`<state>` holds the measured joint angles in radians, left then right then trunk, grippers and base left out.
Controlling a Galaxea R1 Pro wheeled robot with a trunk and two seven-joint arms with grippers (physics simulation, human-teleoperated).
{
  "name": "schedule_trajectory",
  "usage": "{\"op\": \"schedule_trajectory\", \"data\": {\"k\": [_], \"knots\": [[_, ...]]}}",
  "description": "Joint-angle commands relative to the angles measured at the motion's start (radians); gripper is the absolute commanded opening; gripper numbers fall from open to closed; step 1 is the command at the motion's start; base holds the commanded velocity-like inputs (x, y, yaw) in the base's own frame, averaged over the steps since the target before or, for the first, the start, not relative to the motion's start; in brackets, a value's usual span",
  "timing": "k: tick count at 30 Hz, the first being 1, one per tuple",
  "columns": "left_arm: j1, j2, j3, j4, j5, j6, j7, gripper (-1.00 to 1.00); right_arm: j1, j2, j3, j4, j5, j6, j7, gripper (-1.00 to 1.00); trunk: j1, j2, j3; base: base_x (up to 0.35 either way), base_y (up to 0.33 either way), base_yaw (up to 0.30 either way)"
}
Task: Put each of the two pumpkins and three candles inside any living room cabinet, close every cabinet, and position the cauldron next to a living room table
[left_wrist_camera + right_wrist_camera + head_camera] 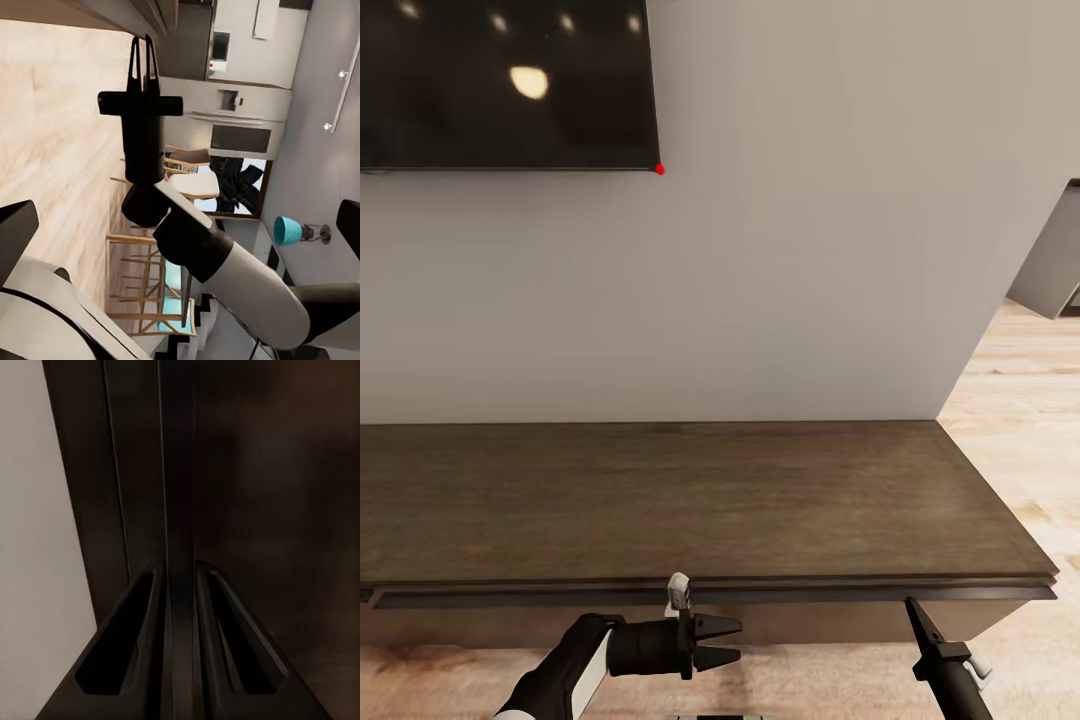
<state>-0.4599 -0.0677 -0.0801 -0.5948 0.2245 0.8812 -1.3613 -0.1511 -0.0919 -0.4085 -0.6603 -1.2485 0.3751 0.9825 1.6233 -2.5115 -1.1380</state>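
cabinet (690,500): running low and long along the wall, directly in front of the robot, under the dark screen (505,80); its brown top is lying bare and its front edge is sitting just above both claws
how it is likely handling: a stiff wooden front, hard and smooth, not fragile; probably swinging or sliding with steady resistance rather than weight; no knob is showing, so the best hold looks to be the thin lip or seam under the top edge, hooked with the fingertips rather than squeezed
right claw (913,606): pointing up at the cabinet's front edge, tip reaching the lip near the right end; in the right wrist view the two fingers (135,652) are lying close together, a narrow slit between them; the dark strip running through that slit looks like the cabinet's edge or seam, though whether the fingers are pinching it I cannot tell
left claw (725,642): hanging below the front edge near the middle, pointing sideways toward the right arm; fingers slightly parted, holding nothing, touching nothing
step, as I am judging it: working on the cabinet front, opening or closing it
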Motion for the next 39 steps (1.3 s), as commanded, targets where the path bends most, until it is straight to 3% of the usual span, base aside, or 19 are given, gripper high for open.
{"op": "schedule_trajectory", "data": {"k": [1,39], "knots": [[0.0,0.0,-0.003,0.0,0.005,0.01,-0.001,1.0,-0.001,0.0,-0.001,-0.001,-0.018,0.019,0.009,-1.0,0.0,0.0,-0.001,-0.001,0.0,0.0],[0.001,0.0,-0.006,0.0,0.005,0.01,-0.001,1.0,-0.001,0.0,-0.003,-0.006,-0.017,0.018,0.017,-1.0,0.0,0.0,-0.001,-0.077,0.0,0.0]]}}
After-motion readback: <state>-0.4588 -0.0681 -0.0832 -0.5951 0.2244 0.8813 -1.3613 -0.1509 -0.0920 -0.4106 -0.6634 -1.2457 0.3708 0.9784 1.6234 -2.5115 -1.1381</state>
